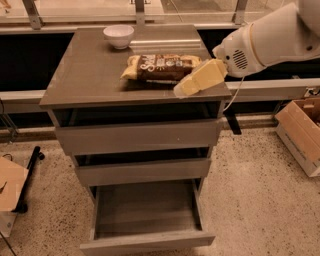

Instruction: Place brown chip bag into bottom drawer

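The brown chip bag (162, 68) lies flat on the counter (85, 75), upper middle of the frame, not yet lifted. The tool (186, 88) is at the bag's right end, low by the counter edge; I cannot tell how far open it is, or whether it grips anything. The bottom drawer (145, 212), lower middle, stands pulled out and empty, so grasp, carry and drop all remain

This looks like an office or lab test space, not a home. The floor (260, 190) is speckled terrazzo. A plain grey drawer cabinet (140, 137) stands alone before a rail of metal posts (32, 12). An open cardboard box (300, 132) sits on the floor at the right. A white robot arm (270, 37) reaches in, and its claw (186, 89) is over the surface's (90, 75) right front corner, beside a snack bag (162, 67).
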Controlling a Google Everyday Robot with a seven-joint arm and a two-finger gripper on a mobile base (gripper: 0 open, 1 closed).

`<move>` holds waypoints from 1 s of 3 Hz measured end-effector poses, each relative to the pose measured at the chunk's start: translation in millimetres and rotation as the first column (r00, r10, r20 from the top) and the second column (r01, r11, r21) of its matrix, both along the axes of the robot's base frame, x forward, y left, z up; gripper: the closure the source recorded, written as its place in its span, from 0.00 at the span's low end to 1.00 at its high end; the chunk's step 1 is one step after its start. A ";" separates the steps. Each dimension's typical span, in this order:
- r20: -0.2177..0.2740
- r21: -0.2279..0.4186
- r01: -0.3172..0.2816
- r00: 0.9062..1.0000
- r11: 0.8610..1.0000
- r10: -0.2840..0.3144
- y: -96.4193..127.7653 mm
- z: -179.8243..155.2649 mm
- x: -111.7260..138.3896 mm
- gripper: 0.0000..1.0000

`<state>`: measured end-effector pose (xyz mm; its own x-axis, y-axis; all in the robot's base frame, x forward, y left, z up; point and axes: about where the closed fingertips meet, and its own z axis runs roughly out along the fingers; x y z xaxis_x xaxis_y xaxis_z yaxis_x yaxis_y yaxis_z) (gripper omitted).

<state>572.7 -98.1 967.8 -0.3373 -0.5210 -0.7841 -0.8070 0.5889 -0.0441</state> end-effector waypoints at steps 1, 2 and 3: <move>-0.006 0.064 0.089 0.996 0.994 -0.089 5.2 -28.0 20.0 0.00; 0.041 0.166 0.222 0.972 0.961 -0.232 -11.8 -54.7 75.4 0.00; 0.095 0.219 0.271 0.950 0.937 -0.297 -26.3 -53.3 117.0 0.00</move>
<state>689.7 -124.4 914.5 -0.3406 -0.2449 -0.9077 -0.6002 0.7998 0.0095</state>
